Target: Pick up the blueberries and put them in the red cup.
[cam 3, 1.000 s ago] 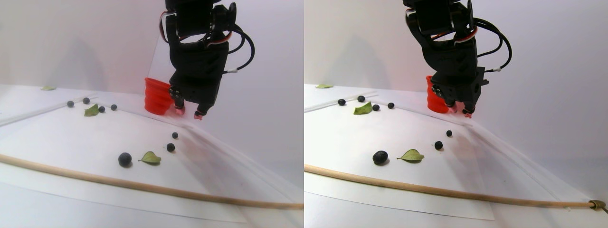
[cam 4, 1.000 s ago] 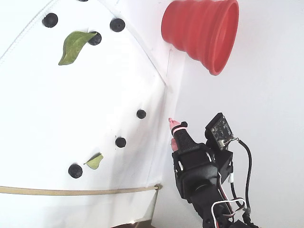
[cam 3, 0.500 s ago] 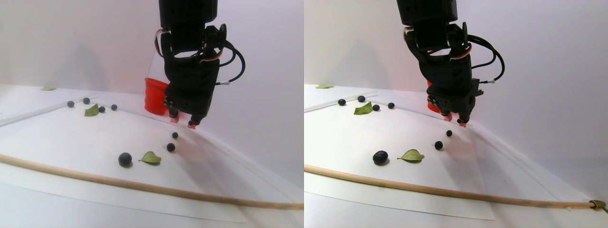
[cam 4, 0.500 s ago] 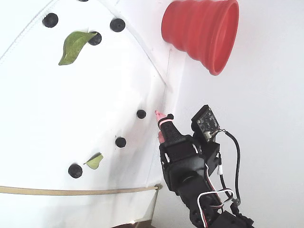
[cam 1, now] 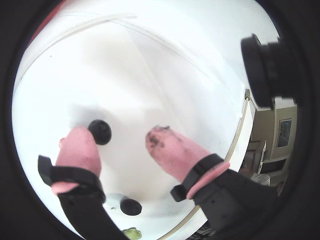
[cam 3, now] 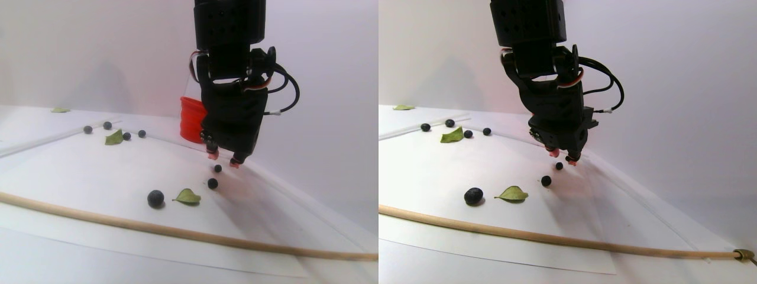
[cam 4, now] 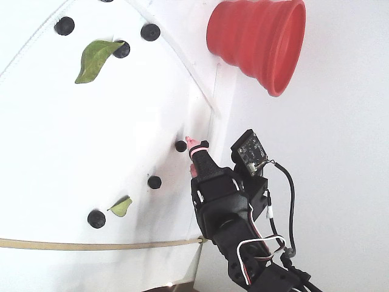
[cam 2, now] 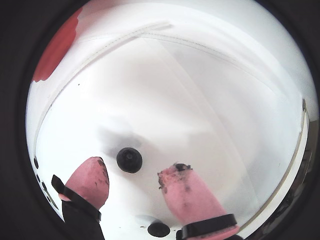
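End effector (cam 2: 135, 182) hangs wide above one of the blueberries (cam 2: 129, 160); I'd centre it between the pads, drop straight, then pinch gently.

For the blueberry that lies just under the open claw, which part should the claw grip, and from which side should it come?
Grip the blueberry across its widest middle, coming straight down from above. It is a small round berry resting alone on the flat white sheet, so no side is better than another, and nothing stands close to it. The claw hangs open with a pink fingertip on either side, so probably only lowering and closing remain.
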Tool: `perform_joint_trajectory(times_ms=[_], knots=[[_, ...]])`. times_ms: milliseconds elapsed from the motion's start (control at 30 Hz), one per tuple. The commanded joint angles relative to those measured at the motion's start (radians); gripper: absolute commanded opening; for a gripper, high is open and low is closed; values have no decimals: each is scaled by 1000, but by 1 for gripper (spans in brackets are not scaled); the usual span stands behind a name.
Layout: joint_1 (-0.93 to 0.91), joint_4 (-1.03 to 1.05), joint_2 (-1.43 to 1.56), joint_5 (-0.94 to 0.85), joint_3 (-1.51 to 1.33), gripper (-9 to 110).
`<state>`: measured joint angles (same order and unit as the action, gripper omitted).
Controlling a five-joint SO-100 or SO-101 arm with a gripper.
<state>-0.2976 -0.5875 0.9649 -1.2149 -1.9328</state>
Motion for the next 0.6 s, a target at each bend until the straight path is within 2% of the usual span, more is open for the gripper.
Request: perform_joint_trajectory(times_ms=[0,567], knots=[[-6,-28,6,5,66,20],[9,-34,-58,17,127,20]])
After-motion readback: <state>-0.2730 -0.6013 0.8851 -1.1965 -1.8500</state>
